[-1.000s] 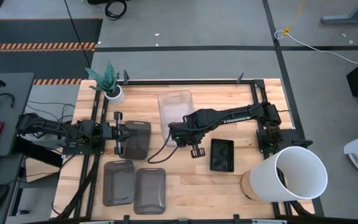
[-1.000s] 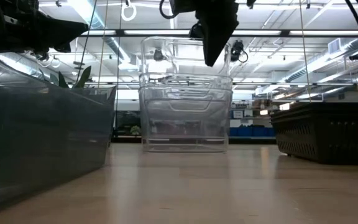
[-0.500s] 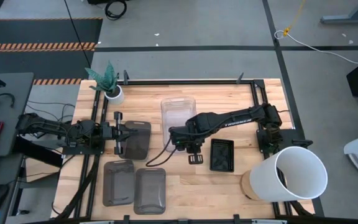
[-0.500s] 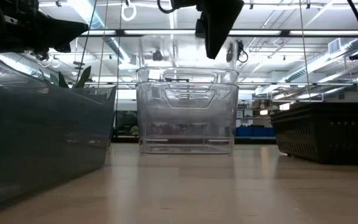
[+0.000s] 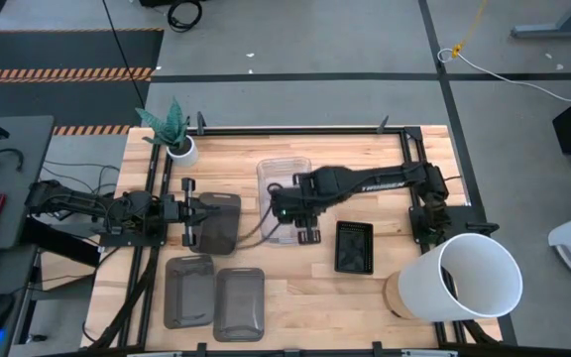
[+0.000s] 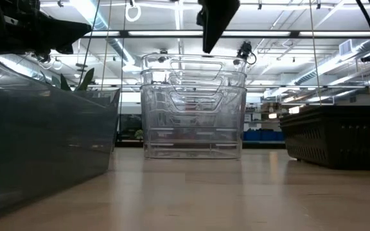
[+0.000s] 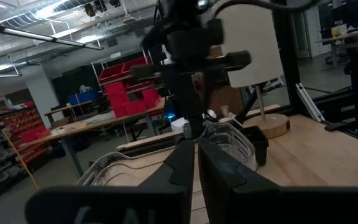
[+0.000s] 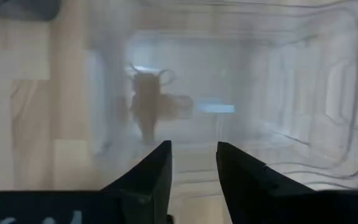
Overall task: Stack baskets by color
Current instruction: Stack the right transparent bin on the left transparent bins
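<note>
**Clear baskets nested, right fingers spread above them**

Baskets of three kinds lay across the wooden table (image 5: 404, 198). My right gripper (image 5: 308, 236) hung over the near end of the clear stack (image 5: 282, 188), which stood at the middle of the table toward its far edge. Its two fingers (image 8: 148, 177) were spread apart with a gap between them and held nothing; through that gap I looked down into the transparent walls of the stack. From table height the clear baskets (image 6: 193, 106) sat one inside another, several rims showing close above each other, square on the wood, and my right arm came down from above without touching them.

My left gripper (image 5: 188, 212) rested at the left side of the table, high above one smoky grey basket (image 5: 218, 220). Its fingers (image 7: 178, 171) were pressed nearly together, clear of the basket's rim. Two more smoky grey baskets (image 5: 187, 291) lay side by side, open side up, along the near edge, well apart from the clear stack.

One black perforated basket (image 5: 353, 246) sat just right of my right gripper, between it and the big white lamp standing at the near right corner. One small potted plant (image 5: 173, 134) stood at the far left corner.
</note>
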